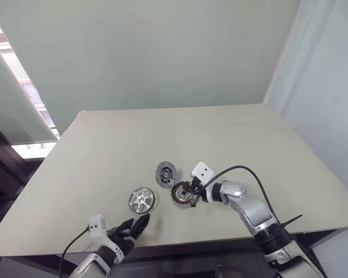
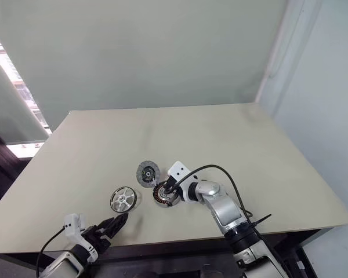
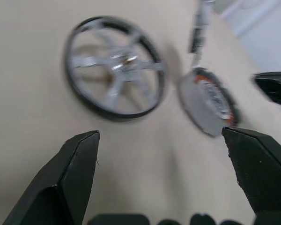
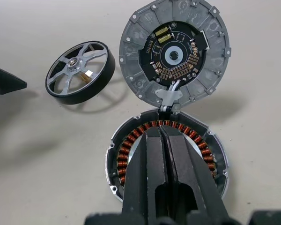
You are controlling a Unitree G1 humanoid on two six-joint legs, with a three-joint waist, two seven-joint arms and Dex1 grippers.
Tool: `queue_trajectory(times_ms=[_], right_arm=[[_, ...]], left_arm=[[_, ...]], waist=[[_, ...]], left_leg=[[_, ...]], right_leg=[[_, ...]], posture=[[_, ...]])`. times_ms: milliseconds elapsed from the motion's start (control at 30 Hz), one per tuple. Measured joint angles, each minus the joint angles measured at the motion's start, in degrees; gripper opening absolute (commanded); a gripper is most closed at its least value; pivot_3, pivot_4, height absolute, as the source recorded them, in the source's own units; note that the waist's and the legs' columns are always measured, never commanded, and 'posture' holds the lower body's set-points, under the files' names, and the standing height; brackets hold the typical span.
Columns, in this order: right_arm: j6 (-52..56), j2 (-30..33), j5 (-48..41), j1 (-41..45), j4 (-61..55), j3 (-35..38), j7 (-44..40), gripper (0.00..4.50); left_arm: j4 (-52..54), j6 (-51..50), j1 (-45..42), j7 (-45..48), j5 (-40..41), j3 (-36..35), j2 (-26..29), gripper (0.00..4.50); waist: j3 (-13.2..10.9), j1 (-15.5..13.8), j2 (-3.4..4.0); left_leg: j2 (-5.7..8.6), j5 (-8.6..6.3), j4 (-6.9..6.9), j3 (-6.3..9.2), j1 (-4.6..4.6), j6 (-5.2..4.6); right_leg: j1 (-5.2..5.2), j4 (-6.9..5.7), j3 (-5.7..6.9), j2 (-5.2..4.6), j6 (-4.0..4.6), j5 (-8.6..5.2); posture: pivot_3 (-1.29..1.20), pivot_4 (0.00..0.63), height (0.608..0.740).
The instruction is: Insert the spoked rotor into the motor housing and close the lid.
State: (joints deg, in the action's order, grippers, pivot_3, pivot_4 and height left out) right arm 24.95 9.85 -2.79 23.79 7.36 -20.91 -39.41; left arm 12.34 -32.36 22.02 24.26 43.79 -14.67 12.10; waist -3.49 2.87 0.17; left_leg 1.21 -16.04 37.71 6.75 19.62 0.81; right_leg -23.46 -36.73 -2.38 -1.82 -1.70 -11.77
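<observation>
Nearest the table's front edge, the left gripper (image 1: 137, 224) hovers with its two black fingers spread wide and nothing between them; in the left wrist view both fingers (image 3: 70, 173) frame bare tabletop.

Just beyond it, at about 12 o'clock from the fingertips, lies the spoked rotor (image 1: 142, 200), a silver ring with a dark outer rim, slim spokes and a small hub, flat on the beige table (image 1: 122, 145). It is near the left gripper but apart from it.

At 3 o'clock from the rotor, a short gap away, sits the motor housing (image 1: 182, 195), a round squat part with a ring of copper-brown windings inside a silvery rim. The right gripper (image 1: 192, 189) reaches in from 3 o'clock; in the right wrist view its black fingers (image 4: 152, 154) are pressed together, lying over the housing's centre. Whether they pinch anything there cannot be told.

At 11 o'clock from the housing, touching its rim, is the lid (image 4: 174, 55), a flat grey segmented metal disc with a dark round centre, tipped open, joined to the housing by a small silvery hinge piece (image 4: 168, 97).
</observation>
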Motion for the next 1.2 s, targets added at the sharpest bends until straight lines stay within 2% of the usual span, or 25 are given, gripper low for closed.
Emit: queue_trajectory(times_ms=[500, 1000, 1100, 1200], right_arm=[[0.86, 0.7, 0.0, -2.4, -3.03, -0.17, -0.07, 0.03], [2.23, 1.29, -0.05, -4.29, -5.72, -0.01, 0.76, 0.03], [2.31, 1.3, -0.05, -4.36, -5.74, 0.0, 0.76, 0.0], [2.41, 1.32, -0.05, -4.43, -5.77, 0.0, 0.8, 0.0]], left_arm=[[-6.84, -6.51, -11.56, -7.54, 4.28, -4.41, -5.74, 4.5], [-10.85, -7.99, -16.9, -8.71, 4.71, -5.88, -7.07, 4.5], [-12.14, -8.26, -18.26, -10.23, 5.67, -7.18, -8.3, 3.88], [-13.6, -8.65, -19.11, -12.13, 6.75, -8.73, -9.66, 2.87]], waist=[[0.03, -0.08, 0.08], [0.03, -0.05, 0.03], [0.02, -0.04, 0.02], [-0.01, -0.03, -0.05]], left_leg=[[0.08, 0.06, 0.19, 0.11, -0.02, 0.1], [0.09, 0.06, 0.11, 0.11, 0.03, 0.11], [0.09, 0.06, 0.13, 0.12, 0.03, 0.11], [0.09, 0.05, 0.1, 0.11, 0.04, 0.11]], right_leg=[[0.14, -0.02, 0.08, -0.03, -0.01, 0.01], [0.11, 0.01, 0.07, -0.04, -0.01, 0.01], [0.11, 0.01, 0.08, -0.04, -0.01, 0.01], [0.09, 0.02, 0.07, -0.04, -0.02, 0.01]], posture=[[0.0, 0.0, 0.74], [0.0, 0.0, 0.74], [0.0, 0.0, 0.74], [0.0, 0.0, 0.74]])
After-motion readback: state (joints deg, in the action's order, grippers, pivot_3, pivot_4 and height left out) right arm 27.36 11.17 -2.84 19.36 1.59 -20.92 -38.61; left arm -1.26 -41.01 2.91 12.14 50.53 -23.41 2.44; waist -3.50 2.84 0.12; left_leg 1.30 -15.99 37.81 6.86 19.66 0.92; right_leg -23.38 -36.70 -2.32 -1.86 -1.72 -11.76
